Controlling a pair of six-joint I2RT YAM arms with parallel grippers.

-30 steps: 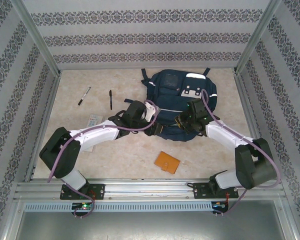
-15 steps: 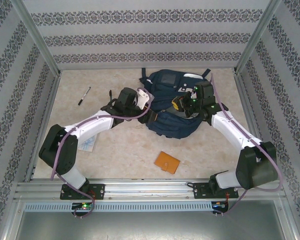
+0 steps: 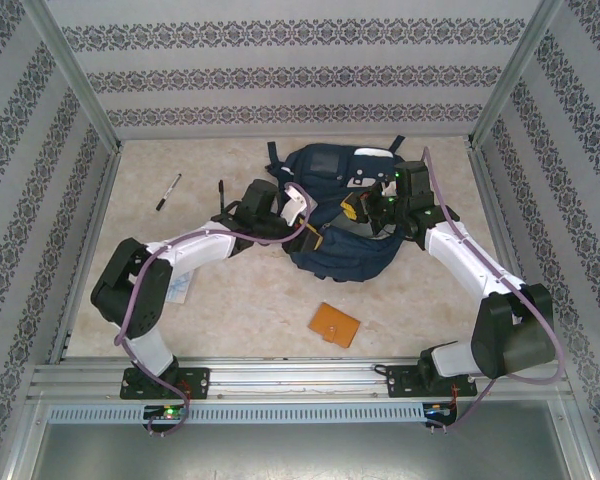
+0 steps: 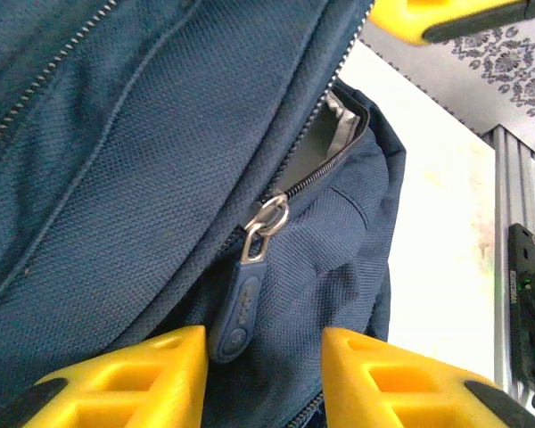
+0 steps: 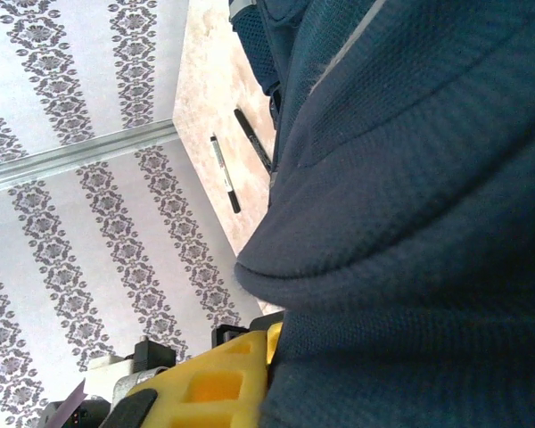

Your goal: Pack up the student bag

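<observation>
Top: student bag (image 3: 345,240) sat bunched mid-counter (image 3: 240,320), right tool (image 3: 356,212) clamped shut on its fabric. Left wrist: left tool (image 4: 263,348) stood half-open astride the zipper pull (image 4: 236,308), not gripping it. Right wrist: the hold looked like a thin fold, which could slip and let the opening sag shut.

**Light:** bright, even and diffuse, falling from overhead.

**Top view:** sharp across the whole frame. Soft, short shadows lie under the arms and beside the student bag (image 3: 340,255) on the pale table (image 3: 250,310). The frame rails run straight into the corners.

**Left wrist view:** the fabric weave and zipper pull (image 4: 241,303) are crisp. The table surface behind them washes out to near white.

**Right wrist view:** the navy fabric is very close, shaded and slightly soft. The patterned wall (image 5: 80,223) and a pen (image 5: 223,174) are well lit and clear.
</observation>
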